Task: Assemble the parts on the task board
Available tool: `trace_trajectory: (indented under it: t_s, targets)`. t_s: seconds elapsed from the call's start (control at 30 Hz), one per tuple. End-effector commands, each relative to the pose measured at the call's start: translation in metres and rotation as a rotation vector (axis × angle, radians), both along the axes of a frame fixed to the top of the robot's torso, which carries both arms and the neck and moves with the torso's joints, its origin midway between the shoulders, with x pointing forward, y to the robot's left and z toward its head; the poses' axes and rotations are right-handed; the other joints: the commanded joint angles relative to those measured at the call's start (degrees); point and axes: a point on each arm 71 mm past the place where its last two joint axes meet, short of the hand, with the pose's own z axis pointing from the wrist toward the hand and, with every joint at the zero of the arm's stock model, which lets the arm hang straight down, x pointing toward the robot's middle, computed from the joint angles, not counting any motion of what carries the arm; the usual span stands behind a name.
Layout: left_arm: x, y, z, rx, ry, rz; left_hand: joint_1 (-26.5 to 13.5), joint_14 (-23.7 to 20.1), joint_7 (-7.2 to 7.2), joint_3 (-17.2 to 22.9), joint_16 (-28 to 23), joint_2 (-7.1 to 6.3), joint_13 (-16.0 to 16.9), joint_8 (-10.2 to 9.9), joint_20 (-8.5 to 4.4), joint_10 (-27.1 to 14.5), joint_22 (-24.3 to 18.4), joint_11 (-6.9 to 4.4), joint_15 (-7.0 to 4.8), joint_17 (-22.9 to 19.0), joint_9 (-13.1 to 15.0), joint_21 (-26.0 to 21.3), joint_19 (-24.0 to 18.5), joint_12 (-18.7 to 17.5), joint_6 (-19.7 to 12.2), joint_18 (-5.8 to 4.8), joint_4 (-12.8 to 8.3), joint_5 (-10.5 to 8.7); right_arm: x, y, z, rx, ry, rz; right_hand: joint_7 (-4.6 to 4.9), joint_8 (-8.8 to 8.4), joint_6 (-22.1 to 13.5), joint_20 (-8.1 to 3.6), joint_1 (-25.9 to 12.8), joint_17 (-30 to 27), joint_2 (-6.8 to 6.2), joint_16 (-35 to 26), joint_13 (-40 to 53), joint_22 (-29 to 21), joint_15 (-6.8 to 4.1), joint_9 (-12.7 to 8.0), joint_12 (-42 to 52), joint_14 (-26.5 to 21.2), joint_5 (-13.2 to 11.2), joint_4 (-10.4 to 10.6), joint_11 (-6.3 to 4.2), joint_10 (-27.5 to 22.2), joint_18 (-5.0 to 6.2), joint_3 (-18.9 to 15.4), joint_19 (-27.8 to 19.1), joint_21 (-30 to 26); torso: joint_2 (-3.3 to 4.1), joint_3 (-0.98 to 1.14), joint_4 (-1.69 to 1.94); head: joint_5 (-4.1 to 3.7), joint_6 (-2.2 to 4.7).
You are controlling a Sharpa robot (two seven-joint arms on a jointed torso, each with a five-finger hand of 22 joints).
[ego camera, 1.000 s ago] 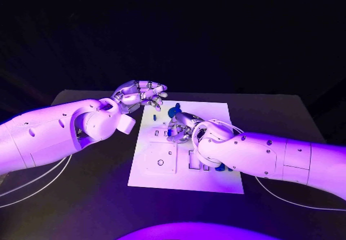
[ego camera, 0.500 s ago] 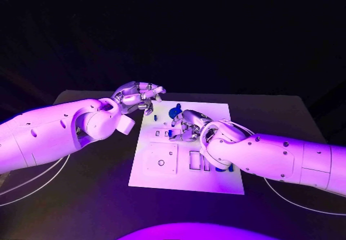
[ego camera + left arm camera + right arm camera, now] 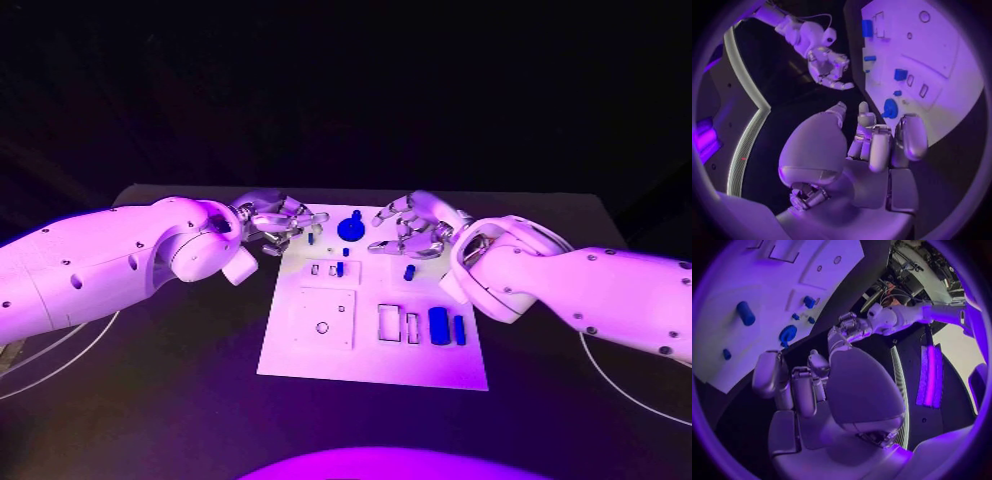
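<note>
Hands flank the board's far end

Your left hand (image 3: 278, 222) and right hand (image 3: 411, 228) sit at the task board's (image 3: 433, 360) far corners, fingers apart, each holding nothing. You see a round blue part (image 3: 351, 229) on the board between them. 2 blue parts (image 3: 447, 325) stand near the board's right edge, and a small blue part (image 3: 408, 272) lies just below your right hand.

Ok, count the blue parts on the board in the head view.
7: a round knob at the far end, three small pieces near it, a pill by the right hand, two bars side by side at the near right. More may be hidden.
</note>
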Motion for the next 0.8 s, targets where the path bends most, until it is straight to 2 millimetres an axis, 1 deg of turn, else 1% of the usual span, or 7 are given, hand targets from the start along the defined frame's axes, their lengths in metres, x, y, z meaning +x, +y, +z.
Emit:
trace_trajectory:
  t_s: [0.03,0.13,0.2,0.3,0.47,0.67,0.8]
  targets:
    - [-0.004,-0.003,-0.009,0.334,0.079,-0.117,-0.59,4.98,-0.77,-0.4,0.37,-0.03,1.34,1.69,-0.24,0.89,0.6,-0.31,-0.54,13.35,1.43,0.37,0.39,1.0,-0.02,-1.19,0.04,-0.08,0.001,-0.014,0.007,0.124,0.12,-0.008,0.0,0.27,0.45,-0.07,0.1,6.26,0.44,-0.37,0.04,-0.11,0.33,0.08,0.2,3.86,-0.11,-0.01,-0.26,-0.3,0.3,0.26,-0.49,-0.23,-0.33,0.04,-0.26,0.15,0.0]
    - [-0.003,-0.008,-0.007,0.415,0.09,-0.154,-1.68,4.97,-1.33,-1.08,0.32,0.15,2.23,4.29,-0.64,1.34,0.75,-0.77,-0.98,13.3,3.99,0.46,0.42,1.63,-0.29,-1.22,0.07,-0.1,0.007,-0.032,0.015,0.174,0.147,-0.047,-0.01,0.3,0.46,-0.08,0.11,6.26,0.51,-0.37,0.04,-0.16,0.33,0.08,0.2,3.86,-0.11,0.0,-0.26,-0.3,0.32,0.28,-0.53,-0.31,-0.51,-0.01,-0.37,0.13,-0.04]
    - [-0.001,-0.013,-0.004,0.457,0.095,-0.174,-2.22,4.96,-1.5,-1.45,0.3,0.23,2.42,5.24,-0.78,1.41,0.73,-0.92,-1.13,13.28,5.08,0.45,0.4,1.76,-0.61,-1.22,0.1,-0.11,0.011,-0.044,0.02,0.206,0.162,-0.074,-0.01,0.33,0.48,-0.08,0.09,6.3,0.56,-0.36,0.18,-0.12,0.32,0.08,0.29,3.86,-0.12,0.02,-0.27,-0.21,0.31,0.29,-0.51,-0.26,-0.59,-0.02,-0.43,0.22,-0.1]
    - [0.003,-0.02,0.0,0.494,0.097,-0.187,-2.74,4.92,-1.52,-1.82,0.23,0.26,1.87,5.63,-0.85,0.93,0.75,-0.96,-1.18,13.2,5.69,0.45,0.39,1.42,-1.04,-1.22,0.12,-0.11,0.016,-0.057,0.025,0.232,0.165,-0.1,-0.01,0.34,0.49,-0.09,0.07,6.37,0.59,-0.33,0.19,-0.08,0.32,0.08,0.3,3.88,-0.12,0.03,-0.27,-0.19,0.3,0.29,-0.48,-0.22,-0.71,-0.07,-0.43,0.46,-0.27]
    - [0.009,-0.033,0.01,0.541,0.097,-0.206,-3.23,4.86,-1.44,-2.2,0.15,0.34,1.39,5.73,-0.89,0.43,0.84,-0.91,-1.16,13.12,6.14,0.47,0.42,1.06,-1.7,-1.24,0.12,-0.11,0.027,-0.077,0.029,0.251,0.155,-0.148,-0.02,0.37,0.5,-0.09,0.05,6.29,0.62,-0.36,0.1,-0.09,0.31,0.09,0.24,3.86,-0.12,0.05,-0.27,-0.27,0.3,0.29,-0.48,-0.23,-0.69,0.0,-0.51,0.67,-0.45]
    - [0.017,-0.044,0.019,0.583,0.079,-0.203,-3.61,5.1,-1.43,-2.45,0.52,0.49,1.52,5.9,-0.89,0.49,1.44,-0.89,-1.14,13.53,6.44,0.69,0.74,1.12,-1.83,-1.36,0.14,-0.11,0.033,-0.09,0.031,0.251,0.138,-0.177,-0.02,0.4,0.51,-0.1,0.06,6.15,0.66,-0.43,-0.02,-0.17,0.31,0.09,0.16,3.83,-0.12,0.04,-0.28,-0.36,0.32,0.3,-0.54,-0.33,-0.56,0.03,-0.35,0.75,-0.61]
    - [0.023,-0.052,0.023,0.617,0.065,-0.19,-3.85,5.03,-1.4,-2.73,0.41,0.48,-0.03,5.99,-0.89,-0.74,1.46,-0.86,-1.12,13.4,6.7,0.7,0.74,0.18,-2.11,-1.36,0.12,-0.11,0.036,-0.096,0.032,0.249,0.129,-0.193,-0.02,0.4,0.51,-0.1,0.06,6.15,0.66,-0.43,-0.02,-0.17,0.31,0.09,0.16,3.83,-0.12,0.04,-0.28,-0.36,0.32,0.3,-0.54,-0.33,-0.56,-0.04,-0.38,0.91,-0.76]
